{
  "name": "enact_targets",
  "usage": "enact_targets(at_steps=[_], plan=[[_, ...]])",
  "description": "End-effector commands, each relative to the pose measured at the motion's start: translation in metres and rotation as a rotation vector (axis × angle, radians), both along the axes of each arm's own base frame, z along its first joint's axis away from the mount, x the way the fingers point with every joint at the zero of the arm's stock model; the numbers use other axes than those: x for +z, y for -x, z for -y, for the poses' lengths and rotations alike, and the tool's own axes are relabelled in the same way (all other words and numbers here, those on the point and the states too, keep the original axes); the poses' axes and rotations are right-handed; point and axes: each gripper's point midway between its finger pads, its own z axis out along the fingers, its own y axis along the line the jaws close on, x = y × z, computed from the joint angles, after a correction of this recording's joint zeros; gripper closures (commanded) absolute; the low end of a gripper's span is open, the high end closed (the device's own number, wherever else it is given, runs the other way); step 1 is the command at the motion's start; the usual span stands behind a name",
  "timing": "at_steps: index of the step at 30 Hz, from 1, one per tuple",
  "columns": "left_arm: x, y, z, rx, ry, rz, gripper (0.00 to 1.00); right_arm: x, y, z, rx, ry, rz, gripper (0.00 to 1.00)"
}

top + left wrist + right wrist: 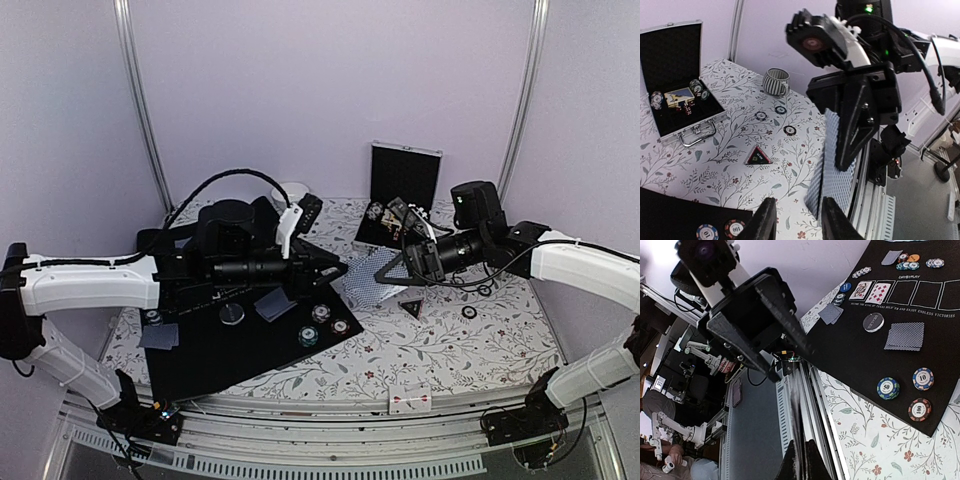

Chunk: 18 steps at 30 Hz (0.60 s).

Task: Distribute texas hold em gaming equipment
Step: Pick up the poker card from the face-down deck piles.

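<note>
Near edge of the worktop point(470, 355): one face-up card point(410, 402) is lying all alone.
On the black mat point(215, 365): poker chips point(311, 336), a grey button point(232, 314) and face-down cards point(159, 336) are sitting in their spots.
Triangle marker point(411, 308): it is lying on the worktop, just beside the held deck of cards point(830, 185).
Left gripper point(799, 206): its fingers are standing apart and holding nothing, right next to the deck.
Right gripper point(800, 452): it is pinching the deck tight, up off the worktop.
How the deck is handling: it is looking light, thin and slippery, so I think cards may be sliding out; pinching both flat faces near the middle is looking safest.
Far back: the open case point(400, 195) is holding more poker chips.
</note>
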Motion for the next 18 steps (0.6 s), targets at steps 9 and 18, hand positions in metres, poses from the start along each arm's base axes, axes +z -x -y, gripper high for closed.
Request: enact_targets(at_steps=[9,18], plan=[[0.011,0.042,-0.016,-0.249,0.135,0.069,0.32,0.007,0.004,-0.002,0.036,-0.032,0.025,0.98],[-0.008,0.007,-0.009,-0.096,0.094,0.048,0.45,0.011,0.007,-0.004,0.056,-0.048,0.019,0.98]])
